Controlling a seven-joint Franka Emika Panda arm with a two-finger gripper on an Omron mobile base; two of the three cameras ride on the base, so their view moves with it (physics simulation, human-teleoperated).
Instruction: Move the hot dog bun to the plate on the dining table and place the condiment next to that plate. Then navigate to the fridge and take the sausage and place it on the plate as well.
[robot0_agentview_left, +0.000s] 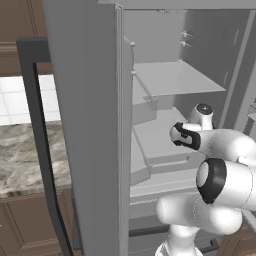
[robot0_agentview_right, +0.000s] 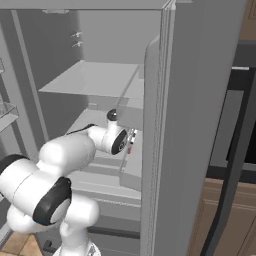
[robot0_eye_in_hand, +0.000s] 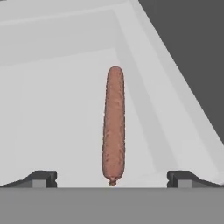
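The sausage (robot0_eye_in_hand: 113, 124), a long reddish-brown link, lies lengthwise on a pale grey shelf (robot0_eye_in_hand: 52, 113) inside the fridge (robot0_agentview_left: 85, 125). My gripper (robot0_eye_in_hand: 112, 179) is open, its fingertips (robot0_eye_in_hand: 41, 177) spread wide on either side of the sausage's near end, not touching it. In the right base view my arm reaches into the open fridge (robot0_agentview_right: 185, 125), and the gripper (robot0_agentview_right: 131, 141) hangs over the middle shelf behind the door's edge. The bun, plate, condiment and dining table are out of view.
The open fridge door with its black handle (robot0_agentview_left: 37, 140) stands close on the left. An upper shelf (robot0_agentview_left: 175, 80) hangs over the hand. A raised shelf wall (robot0_eye_in_hand: 175, 96) runs beside the sausage. A marble counter on brown cabinets (robot0_agentview_left: 25, 160) lies beyond the door.
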